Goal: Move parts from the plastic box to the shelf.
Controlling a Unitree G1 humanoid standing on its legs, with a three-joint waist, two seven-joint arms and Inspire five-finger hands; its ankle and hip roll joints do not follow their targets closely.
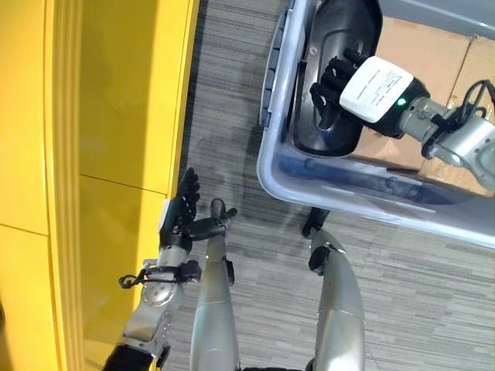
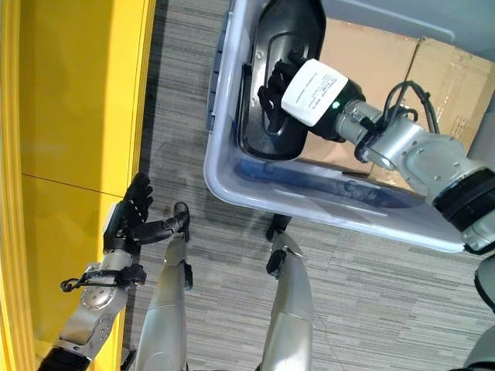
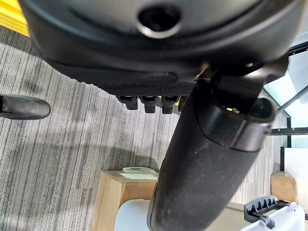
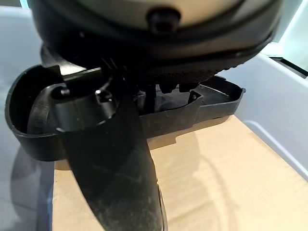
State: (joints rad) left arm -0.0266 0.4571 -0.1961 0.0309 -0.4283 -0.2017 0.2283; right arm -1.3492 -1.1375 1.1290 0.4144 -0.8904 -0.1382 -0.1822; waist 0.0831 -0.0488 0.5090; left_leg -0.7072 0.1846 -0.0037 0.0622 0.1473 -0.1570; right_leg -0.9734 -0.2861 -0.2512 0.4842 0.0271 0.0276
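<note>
One black moulded plastic part (image 2: 280,77), lying along the left wall of the plastic box (image 2: 224,174), judged light, stiff, slippery, best taken at its rim; right robot hand (image 2: 277,86) open over it, left robot hand (image 2: 133,212) open.

This looks like a workshop or industrial work area. Grey striped carpet tiles (image 1: 232,116) cover the floor, a yellow shelf unit (image 1: 100,154) stands beside a clear plastic box (image 2: 232,178) on wheels, lined with cardboard (image 2: 371,62) and holding a black moulded part (image 2: 278,77).
</note>
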